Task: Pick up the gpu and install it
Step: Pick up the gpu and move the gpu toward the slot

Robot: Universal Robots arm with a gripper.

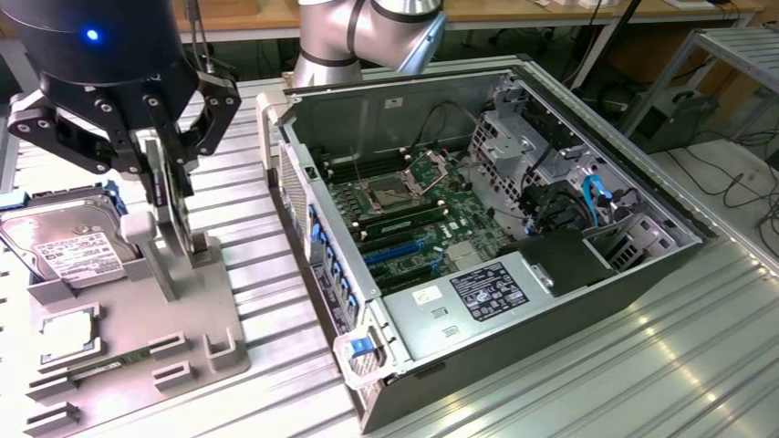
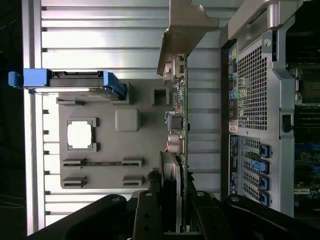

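Observation:
The gpu [image 1: 171,214] stands on edge as a thin dark card, straight over the grey holder tray [image 1: 182,338] at the exterior view's left. My gripper [image 1: 164,164] comes down on it from above, and its black fingers [image 1: 201,128] are shut on the card's upper part. The card's lower edge sits at the tray's upright slot posts; whether it has lifted clear I cannot tell. In the wrist view the gpu [image 2: 179,125] runs edge-on out from my gripper [image 2: 177,212], with its silver bracket [image 2: 182,30] at the far end.
The open computer case [image 1: 548,301] lies on its side at the exterior view's right, motherboard [image 1: 414,219] exposed. On the tray lie a silver hard drive [image 1: 67,246], a processor chip [image 1: 67,333] and a green memory stick [image 1: 98,370]. The ribbed metal table [image 1: 681,365] carries everything.

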